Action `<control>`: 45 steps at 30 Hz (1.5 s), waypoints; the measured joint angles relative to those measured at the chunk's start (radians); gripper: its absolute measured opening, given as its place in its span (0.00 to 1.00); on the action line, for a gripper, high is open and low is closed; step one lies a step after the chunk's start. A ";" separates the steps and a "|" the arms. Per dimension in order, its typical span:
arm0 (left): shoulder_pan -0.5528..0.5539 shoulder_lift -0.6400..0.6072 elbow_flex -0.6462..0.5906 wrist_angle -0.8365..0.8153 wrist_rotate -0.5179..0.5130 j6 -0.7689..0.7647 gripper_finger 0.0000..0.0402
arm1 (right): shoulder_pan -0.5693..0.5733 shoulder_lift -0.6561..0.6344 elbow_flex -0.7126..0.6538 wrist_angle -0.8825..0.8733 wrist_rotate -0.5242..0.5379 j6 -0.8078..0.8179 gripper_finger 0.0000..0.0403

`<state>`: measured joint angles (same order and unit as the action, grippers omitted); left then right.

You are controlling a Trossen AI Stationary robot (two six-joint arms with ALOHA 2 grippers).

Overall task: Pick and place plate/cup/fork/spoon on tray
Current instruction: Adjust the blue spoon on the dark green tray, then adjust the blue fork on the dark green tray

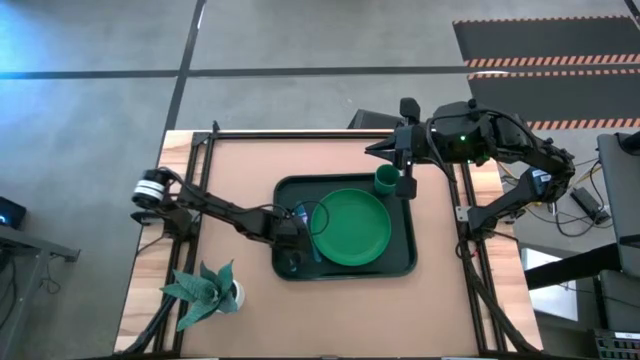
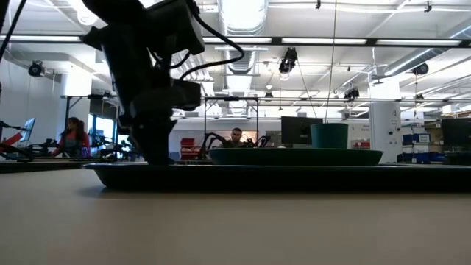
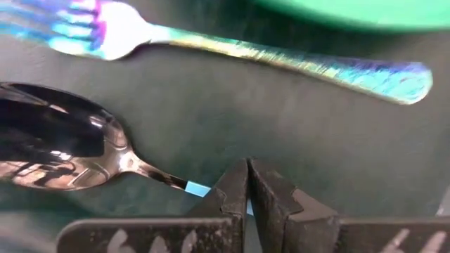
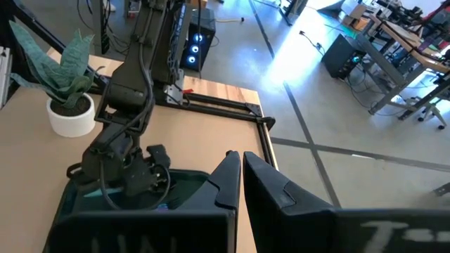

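The dark green tray (image 1: 400,262) lies mid-table. On it are the green plate (image 1: 350,226) and, in its far right corner, the green cup (image 1: 387,180). My left gripper (image 3: 247,165) is low over the tray's left part, shut and empty. The fork (image 3: 232,46) lies on the tray floor between the spoon and the plate's rim (image 3: 351,10). My right gripper (image 4: 235,165) is shut and holds nothing. It hangs raised near the tray's far right corner (image 1: 385,150). My left gripper is over the spoon's light blue handle (image 3: 198,188), just behind the silver neck. The fingers come steeply from above and hide the rest of the handle. The spoon lies about level, low in the tray, its bowl facing up; whether the bowl rests on the tray floor I cannot tell.
A white pot with a leafy plant (image 1: 215,292) stands at the table's near left. Black frame rails (image 1: 200,160) run along the table's edges. Bare tabletop lies left of and beyond the tray. People sit in the room behind the table (image 2: 235,138).
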<state>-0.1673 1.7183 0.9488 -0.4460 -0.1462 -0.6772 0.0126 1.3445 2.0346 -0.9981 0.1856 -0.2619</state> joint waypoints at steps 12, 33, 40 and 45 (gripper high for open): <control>0.000 -0.016 0.013 -0.019 -0.075 0.032 0.00 | 0.000 0.000 0.000 -0.001 0.000 -0.003 0.02; 0.136 0.001 0.055 0.076 -0.114 0.274 0.00 | 0.000 0.000 -0.003 0.001 -0.001 0.031 0.02; 0.181 0.017 0.055 0.182 -0.058 0.338 0.00 | 0.000 0.000 -0.003 0.007 -0.001 0.038 0.02; 0.185 0.035 0.055 0.209 -0.021 0.344 0.00 | 0.000 0.000 -0.003 0.008 -0.002 0.041 0.02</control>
<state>0.0177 1.7538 1.0042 -0.2371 -0.1669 -0.3328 0.0128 1.3445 2.0312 -0.9905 0.1841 -0.2209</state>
